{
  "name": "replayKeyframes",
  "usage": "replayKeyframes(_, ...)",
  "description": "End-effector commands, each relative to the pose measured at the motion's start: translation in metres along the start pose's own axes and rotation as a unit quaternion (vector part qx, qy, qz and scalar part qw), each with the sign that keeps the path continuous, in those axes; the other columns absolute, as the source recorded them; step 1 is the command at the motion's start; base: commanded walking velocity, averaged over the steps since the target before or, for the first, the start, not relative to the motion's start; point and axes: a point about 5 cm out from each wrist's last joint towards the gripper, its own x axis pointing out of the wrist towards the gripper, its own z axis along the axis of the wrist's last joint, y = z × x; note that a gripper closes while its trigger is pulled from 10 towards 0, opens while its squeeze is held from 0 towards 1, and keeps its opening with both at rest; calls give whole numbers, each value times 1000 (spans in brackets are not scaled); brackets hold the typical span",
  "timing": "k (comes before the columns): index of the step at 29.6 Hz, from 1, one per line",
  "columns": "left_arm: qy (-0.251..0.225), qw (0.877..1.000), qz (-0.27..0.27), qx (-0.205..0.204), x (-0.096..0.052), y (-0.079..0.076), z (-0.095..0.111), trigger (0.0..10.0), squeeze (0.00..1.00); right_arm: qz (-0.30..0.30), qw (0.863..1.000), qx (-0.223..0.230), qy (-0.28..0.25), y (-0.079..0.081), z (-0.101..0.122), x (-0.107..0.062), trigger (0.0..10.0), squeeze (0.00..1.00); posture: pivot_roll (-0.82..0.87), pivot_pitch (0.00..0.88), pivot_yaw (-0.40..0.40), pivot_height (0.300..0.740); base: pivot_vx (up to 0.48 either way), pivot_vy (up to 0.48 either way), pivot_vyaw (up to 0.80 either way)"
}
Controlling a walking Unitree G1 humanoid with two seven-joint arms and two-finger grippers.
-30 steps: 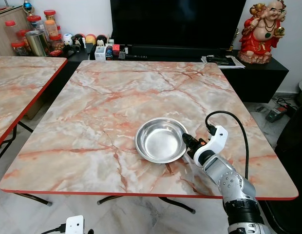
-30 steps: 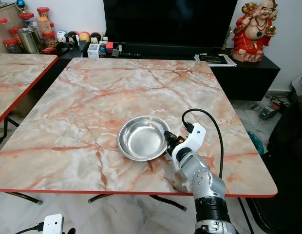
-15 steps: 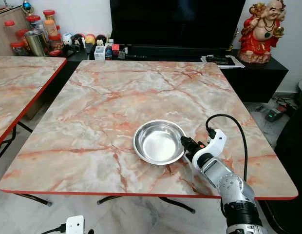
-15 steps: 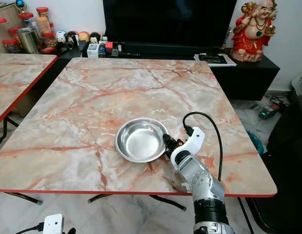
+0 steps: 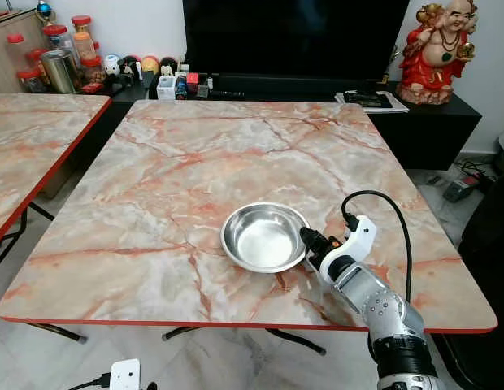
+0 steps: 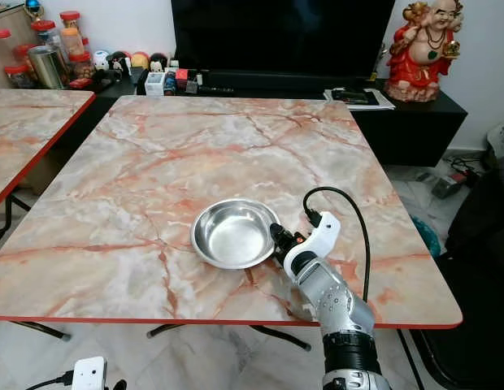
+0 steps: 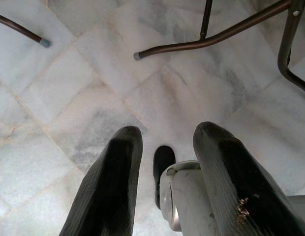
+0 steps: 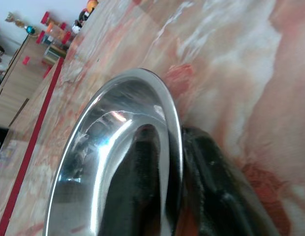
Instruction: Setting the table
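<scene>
One steel bowl (image 5: 264, 237) on marble table (image 5: 195, 162); right gripper (image 5: 307, 239) pinches its rim, one finger inside; left gripper (image 7: 165, 167) parted, empty, above floor (image 7: 93, 73).

No readable text, label, brand, number or sign is showing anywhere. The jars (image 5: 58, 57) and small boxes (image 5: 177, 84) along the far cabinet (image 5: 431, 122) are carrying labels too small and blurred to make out. The papers (image 5: 372, 100) beside the red statue (image 5: 435, 53) are showing no legible print. The steel bowl (image 5: 264, 236) and the marble-pattern table (image 5: 195, 162) are bearing no markings.
</scene>
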Motion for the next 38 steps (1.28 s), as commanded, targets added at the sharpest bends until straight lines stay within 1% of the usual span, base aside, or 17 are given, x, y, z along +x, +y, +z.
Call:
replayKeyframes(1, 7, 1000, -3, 3, 1, -1, 0, 10000, 0, 4, 1000, -8, -1, 1, 1, 0, 10000, 1000, 9, 0, -26, 740, 0, 0, 0)
replayKeyframes(5, 6, 1000, -4, 5, 1, -1, 1, 10000, 0, 3, 1000, -11, -1, 1, 1, 0, 10000, 1000, 9, 0, -25, 740, 0, 0, 0)
replayKeyframes(8, 5, 1000, -6, 7, 2, -1, 2, 10000, 0, 7, 1000, -29, 2, 2, 1, 0, 10000, 1000, 7, 0, -24, 740, 0, 0, 0)
replayKeyframes(14, 4, 1000, -9, 8, 2, -2, 3, 10000, 0, 13, 1000, -29, -2, 5, 2, 1, 10000, 1000, 6, 0, -22, 740, 0, 0, 0)
replayKeyframes(16, 3, 1000, -10, 9, 3, -2, 4, 10000, 0, 7, 999, -48, 1, 5, 2, 1, 10000, 1000, 7, 0, -23, 740, 0, 0, 0)
replayKeyframes(21, 3, 1000, -11, 7, 3, -3, 5, 10000, 0, 12, 999, -49, -1, 6, 2, 1, 10000, 1000, 8, 0, -25, 740, 0, 0, 0)
replayKeyframes(23, 4, 1000, -12, 7, 2, -3, 4, 10000, 0, 8, 998, -61, -10, 7, 5, 0, 10000, 1000, 6, 0, -23, 740, 0, 0, 0)
replayKeyframes(28, 5, 1000, -13, 6, 2, -4, 3, 10000, 0, 10, 997, -74, -19, 10, 10, 0, 10000, 1000, 6, 0, -23, 740, 0, 0, 0)
replayKeyframes(29, 5, 1000, -14, 6, 2, -4, 3, 10000, 0, 12, 997, -75, -21, 11, 11, 0, 10000, 565, 6, 0, -24, 740, 0, 0, 0)
replayKeyframes(30, 5, 1000, -14, 6, 2, -4, 3, 10000, 0, 13, 997, -75, -23, 11, 12, 0, 10000, 565, 6, 0, -24, 740, 0, 0, 0)
replayKeyframes(31, 4, 1000, -15, 5, 3, -5, 4, 10000, 0, 19, 996, -76, -33, 14, 15, 0, 10000, 0, 6, 0, -24, 740, 0, 0, 0)
replayKeyframes(38, 2, 1000, -18, 3, 3, -6, 6, 10000, 0, 57, 993, -63, -82, 26, 30, -2, 10000, 0, 6, 0, -25, 740, 0, 0, 0)
